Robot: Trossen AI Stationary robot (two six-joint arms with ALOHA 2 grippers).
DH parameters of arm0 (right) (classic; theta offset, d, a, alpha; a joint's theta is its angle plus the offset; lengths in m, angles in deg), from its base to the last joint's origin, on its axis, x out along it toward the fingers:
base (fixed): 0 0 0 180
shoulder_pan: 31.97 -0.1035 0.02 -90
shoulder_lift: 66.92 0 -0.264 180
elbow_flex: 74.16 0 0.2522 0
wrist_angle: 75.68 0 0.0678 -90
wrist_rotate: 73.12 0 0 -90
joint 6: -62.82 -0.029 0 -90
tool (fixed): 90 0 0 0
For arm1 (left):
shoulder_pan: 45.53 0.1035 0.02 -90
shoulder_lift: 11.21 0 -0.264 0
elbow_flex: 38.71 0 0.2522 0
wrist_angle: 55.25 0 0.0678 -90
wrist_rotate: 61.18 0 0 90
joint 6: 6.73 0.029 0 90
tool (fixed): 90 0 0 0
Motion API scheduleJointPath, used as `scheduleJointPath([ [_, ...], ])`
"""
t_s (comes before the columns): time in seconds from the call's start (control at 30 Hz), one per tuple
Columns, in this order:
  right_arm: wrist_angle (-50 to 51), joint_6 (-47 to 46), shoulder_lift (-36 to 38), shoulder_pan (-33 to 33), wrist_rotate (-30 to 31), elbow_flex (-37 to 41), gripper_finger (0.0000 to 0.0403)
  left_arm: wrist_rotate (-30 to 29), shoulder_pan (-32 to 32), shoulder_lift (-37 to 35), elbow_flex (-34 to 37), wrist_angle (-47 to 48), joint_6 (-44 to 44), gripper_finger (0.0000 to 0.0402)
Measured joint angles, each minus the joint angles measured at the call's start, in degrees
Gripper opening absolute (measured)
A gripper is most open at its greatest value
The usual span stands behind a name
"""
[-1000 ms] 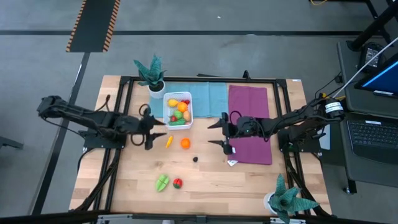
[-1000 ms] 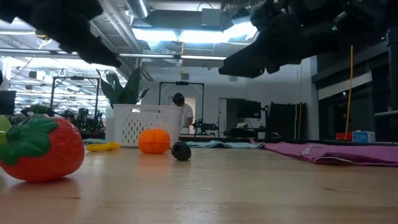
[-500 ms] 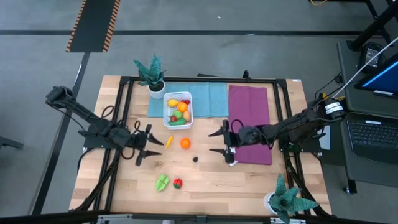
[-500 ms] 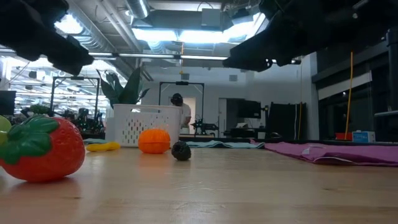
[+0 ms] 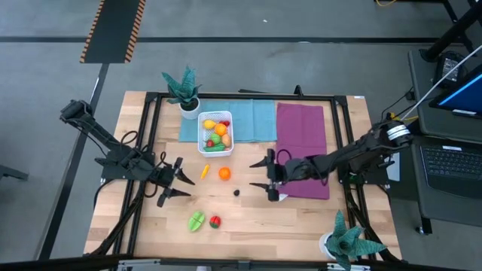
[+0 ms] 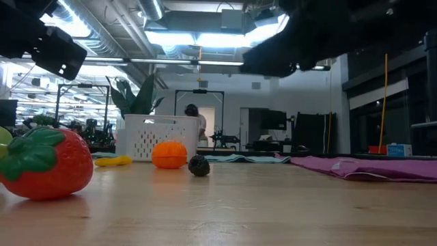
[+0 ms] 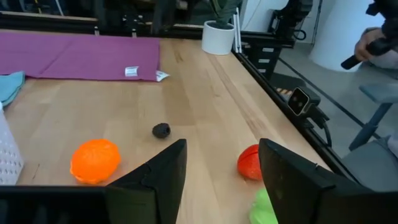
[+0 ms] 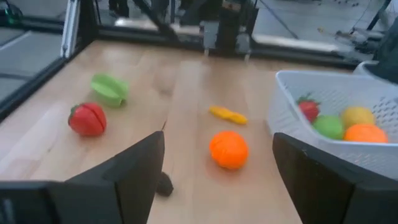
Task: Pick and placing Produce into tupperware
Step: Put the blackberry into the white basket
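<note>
Wooden table (image 5: 301, 218): orange (image 5: 224, 173) lies between both open grippers.

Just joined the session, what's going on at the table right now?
Two arms are sorting toy produce into the white tupperware, which already holds several pieces. Neither is holding anything. The left gripper hangs open over the wood, between the yellow piece and the green piece beside the red strawberry. The right gripper is open wide near the purple cloth, facing the orange and the small dark piece. Those five pieces are loose on the table.
</note>
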Motion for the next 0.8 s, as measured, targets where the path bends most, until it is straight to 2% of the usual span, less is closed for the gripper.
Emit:
scheduleJointPath([
  [0.27, 1.08, 0.02, -12.37, -1.22, -1.11, -6.80, 0.0300, -0.02, 0.01, 0.00, 0.02, 0.04, 0.07, 0.0193],
  [0.47, 5.43, -5.83, -16.81, -1.38, -1.14, -9.52, 0.0300, -0.02, 0.03, 0.00, 0.02, 0.08, 0.08, 0.0188],
  [0.8, 7.35, -8.07, -24.58, -1.38, -2.42, -13.30, 0.0300, -0.06, 0.03, 0.00, 0.00, 0.14, 0.39, 0.0188],
])
